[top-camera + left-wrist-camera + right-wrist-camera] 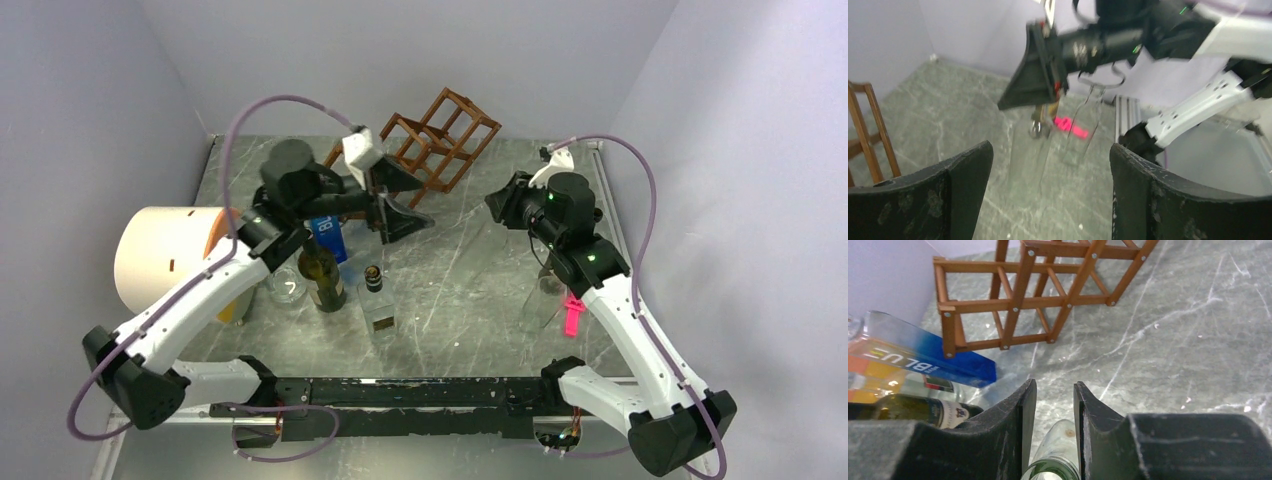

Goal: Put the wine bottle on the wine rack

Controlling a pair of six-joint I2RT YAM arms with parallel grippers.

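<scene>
left gripper [412,203] is seen with its jaws spread wide and nothing caught between them, raised above the table [470,290] just in front of the wine rack [440,140]. right gripper [1052,387] is drawn shut to a narrow slit; a clear glass bottle [1055,455] is seen in that slit, low in the wrist view, but whether it is gripped cannot be told. the wine bottle [322,272], dark green with a pale label, is stood upright on the table under the left forearm, apart from both grippers and not on the rack. a blue-labelled bottle [328,235] is placed just behind it, and a square clear bottle [377,300] with a dark cap just to its right. the wine rack is set at the far edge of the table, tipped so that its cells are shown as diamonds. a clear bottle and a separate pink object are found beside the right arm, and a white roll [165,255] at the left edge
</scene>
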